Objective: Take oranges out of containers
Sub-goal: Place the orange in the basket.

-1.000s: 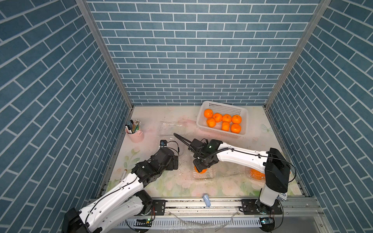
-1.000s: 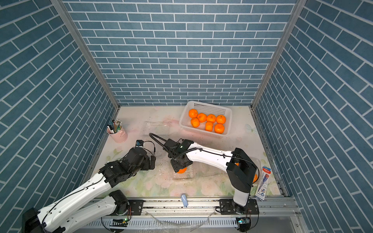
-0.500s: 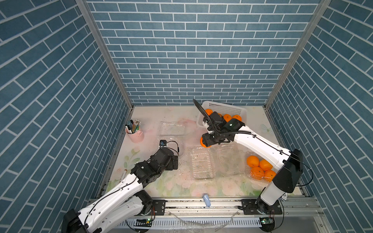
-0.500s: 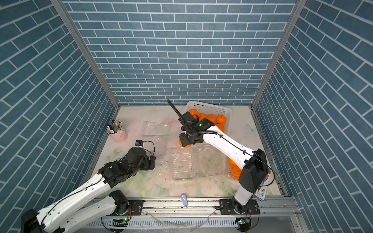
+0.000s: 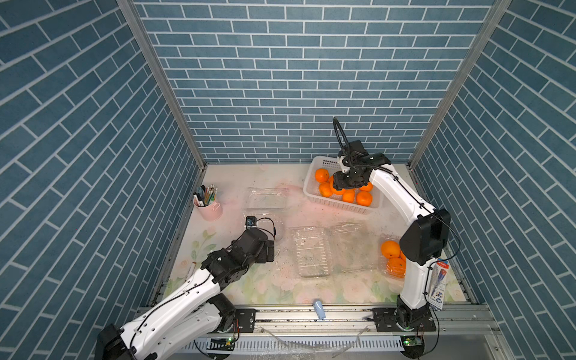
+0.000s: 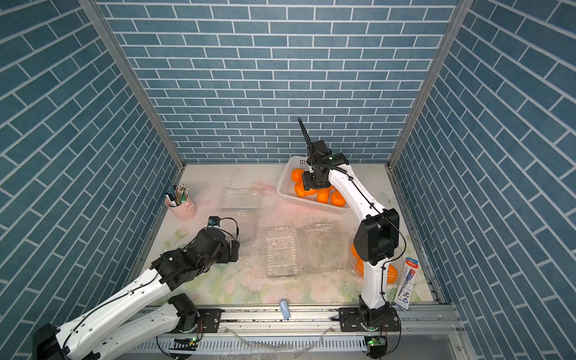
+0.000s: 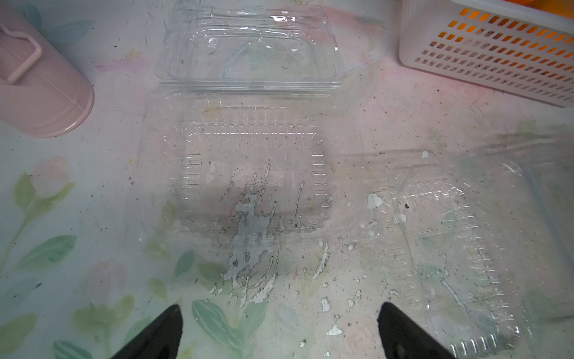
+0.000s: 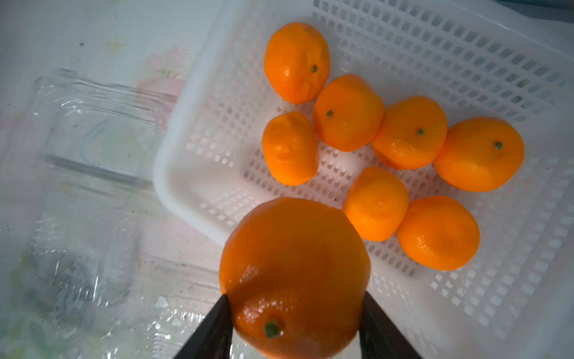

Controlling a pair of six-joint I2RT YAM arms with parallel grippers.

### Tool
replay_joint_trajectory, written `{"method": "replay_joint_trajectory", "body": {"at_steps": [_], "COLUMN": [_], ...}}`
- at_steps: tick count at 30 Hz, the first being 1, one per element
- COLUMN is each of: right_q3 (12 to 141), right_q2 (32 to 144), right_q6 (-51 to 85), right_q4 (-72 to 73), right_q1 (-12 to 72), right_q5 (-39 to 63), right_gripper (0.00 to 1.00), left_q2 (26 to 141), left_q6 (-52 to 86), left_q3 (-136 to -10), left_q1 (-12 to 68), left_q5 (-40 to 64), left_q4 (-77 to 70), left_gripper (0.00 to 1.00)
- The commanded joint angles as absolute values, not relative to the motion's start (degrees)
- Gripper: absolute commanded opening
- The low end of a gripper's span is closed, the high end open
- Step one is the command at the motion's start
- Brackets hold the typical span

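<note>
A floral table (image 5: 274, 290) is seen in both top views. At the upper right of it a white perforated basket (image 5: 341, 204) is placed, and seven oranges (image 8: 348, 112) are lying inside. One clear container (image 5: 311, 255) is laid open at centre frame. A second container (image 5: 265, 199) is laid open to the upper left of it. A third container (image 5: 385, 274), at lower right, is partly hidden by the right arm, and more oranges (image 5: 389, 249) are seen in it. The left gripper (image 7: 279, 307) is held low over the table with its jaws spread wide. The right gripper (image 8: 295, 296) is clamped on a single orange (image 8: 295, 264), which is held over the basket.
</note>
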State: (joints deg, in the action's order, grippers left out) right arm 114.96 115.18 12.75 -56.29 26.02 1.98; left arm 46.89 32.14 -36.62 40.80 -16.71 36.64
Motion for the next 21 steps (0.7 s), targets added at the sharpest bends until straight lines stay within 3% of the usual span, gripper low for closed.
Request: {"method": "replay_joint_trajectory", "body": {"at_steps": [1,11,21], "right_q3": [120.3,136.0,136.3], "right_q2": [119.0,133.6,137.8], "right_q6": [9.9,8.2,6.9], "right_q4": [-59.6,-65.8,-65.0], "right_q1": [24.4,22.7,22.2], "right_q5": [4.1,6.9,1.8], "right_gripper": [0.46,0.46,0.45], "left_q2": [47.1,48.6,48.8], "left_q6": [31.6,31.5,31.7], "left_q3": [-36.7,-37.0,-37.4], "left_q1": [40.3,40.2,40.2], "left_q5": [-17.6,-17.1,-16.8], "left_q4": [38.5,38.0,38.0], "left_gripper": [0.99,0.99,0.99]}}
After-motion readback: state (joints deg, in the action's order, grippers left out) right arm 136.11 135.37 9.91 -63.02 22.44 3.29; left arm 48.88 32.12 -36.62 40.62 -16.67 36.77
